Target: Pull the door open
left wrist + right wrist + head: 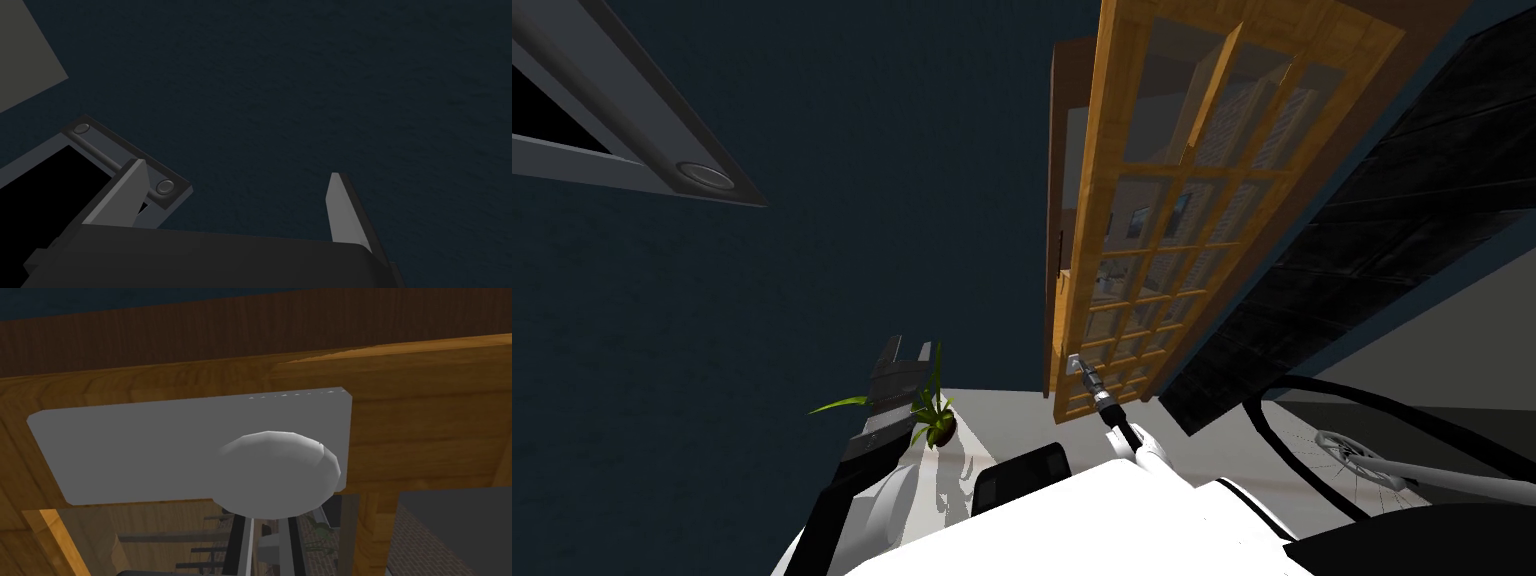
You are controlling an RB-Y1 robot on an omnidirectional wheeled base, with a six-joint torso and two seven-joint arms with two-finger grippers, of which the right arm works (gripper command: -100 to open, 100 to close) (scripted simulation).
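- Two fingers of the left gripper [907,345] stand wide apart and empty, raised beside a potted plant [937,425].
- The right gripper [1078,362], with its arm stretched forward, looks closed on the round grey knob [280,478].
- The knob is smooth and probably slippery, so it needs a firm squeeze.
- The wooden door [1095,200] with glass panes stands ahead to the right and is likely heavy.

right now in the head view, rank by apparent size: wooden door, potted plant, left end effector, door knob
1. wooden door
2. potted plant and left end effector, about alike; the end effector is nearer the camera, so unranked
3. door knob, smallest
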